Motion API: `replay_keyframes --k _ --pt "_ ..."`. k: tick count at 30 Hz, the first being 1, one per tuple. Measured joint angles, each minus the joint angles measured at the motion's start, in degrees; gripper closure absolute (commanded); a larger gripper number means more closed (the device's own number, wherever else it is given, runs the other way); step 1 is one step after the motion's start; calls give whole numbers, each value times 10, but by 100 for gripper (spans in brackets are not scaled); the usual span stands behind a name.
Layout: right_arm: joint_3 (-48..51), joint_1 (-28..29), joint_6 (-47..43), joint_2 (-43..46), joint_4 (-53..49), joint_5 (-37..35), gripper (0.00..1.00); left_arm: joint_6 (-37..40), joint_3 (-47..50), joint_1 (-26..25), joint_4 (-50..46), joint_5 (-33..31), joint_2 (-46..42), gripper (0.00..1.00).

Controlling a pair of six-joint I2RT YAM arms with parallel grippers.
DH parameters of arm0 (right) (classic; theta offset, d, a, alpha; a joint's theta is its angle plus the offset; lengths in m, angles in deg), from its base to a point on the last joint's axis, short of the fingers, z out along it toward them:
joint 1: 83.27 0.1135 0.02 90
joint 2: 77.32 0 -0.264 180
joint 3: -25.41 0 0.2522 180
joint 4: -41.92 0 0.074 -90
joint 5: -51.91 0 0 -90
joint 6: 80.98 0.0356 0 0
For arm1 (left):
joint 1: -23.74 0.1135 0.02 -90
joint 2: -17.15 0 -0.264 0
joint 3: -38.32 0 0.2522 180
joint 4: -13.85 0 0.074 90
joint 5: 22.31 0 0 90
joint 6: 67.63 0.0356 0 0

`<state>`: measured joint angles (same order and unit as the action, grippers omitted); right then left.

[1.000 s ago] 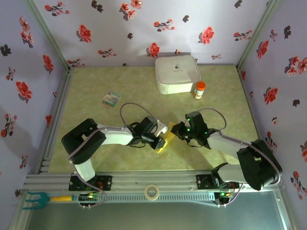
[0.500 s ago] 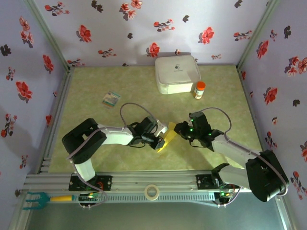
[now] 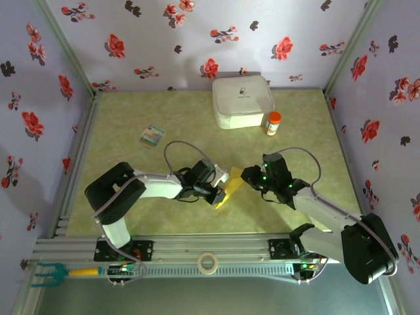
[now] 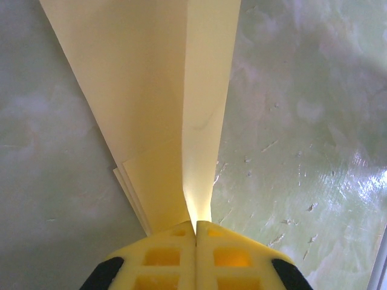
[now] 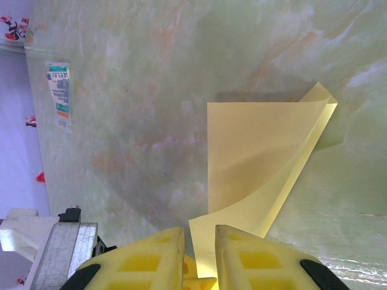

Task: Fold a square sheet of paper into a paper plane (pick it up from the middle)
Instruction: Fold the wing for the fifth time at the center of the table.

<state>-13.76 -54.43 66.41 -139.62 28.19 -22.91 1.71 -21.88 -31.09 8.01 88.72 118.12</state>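
Square sheet of paper (image 4: pixel 157 121), yellow, part-folded, lying near-centre: judged light, limp, easily creased and torn; best held at the layered fold. Left end effector (image 4: pixel 195 225) clamped on its folded edge. Right end effector (image 5: pixel 199 232) has fingers narrowly parted above the paper, empty. Bench (image 3: pixel 164 216): glossy green, smooth. Farther: teal-and-white card (image 3: pixel 152 136) left, orange-capped bottle (image 3: pixel 273 123), white box (image 3: pixel 241 100), floral walls.

Paper (image 5: pixel 254 151) pale yellow; table (image 3: pixel 125 118) mottled green; walls (image 3: pixel 197 46) lilac, red-black flowers; box (image 3: pixel 241 100) white; card (image 3: pixel 152 136) teal-white.
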Motion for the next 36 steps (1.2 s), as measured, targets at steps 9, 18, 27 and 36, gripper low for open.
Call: replay_keyframes --k 9,18,27,36 --pt "2 -1 0 0 1 0 79 0 0 3 0 0 0 100" --pt "13 -1 0 0 27 5 80 0 0 5 0 0 0 100" --pt "20 -1 -9 0 61 14 82 0 0 8 0 1 0 100" --pt "20 -1 -8 -1 69 41 84 -1 0 9 0 2 0 100"
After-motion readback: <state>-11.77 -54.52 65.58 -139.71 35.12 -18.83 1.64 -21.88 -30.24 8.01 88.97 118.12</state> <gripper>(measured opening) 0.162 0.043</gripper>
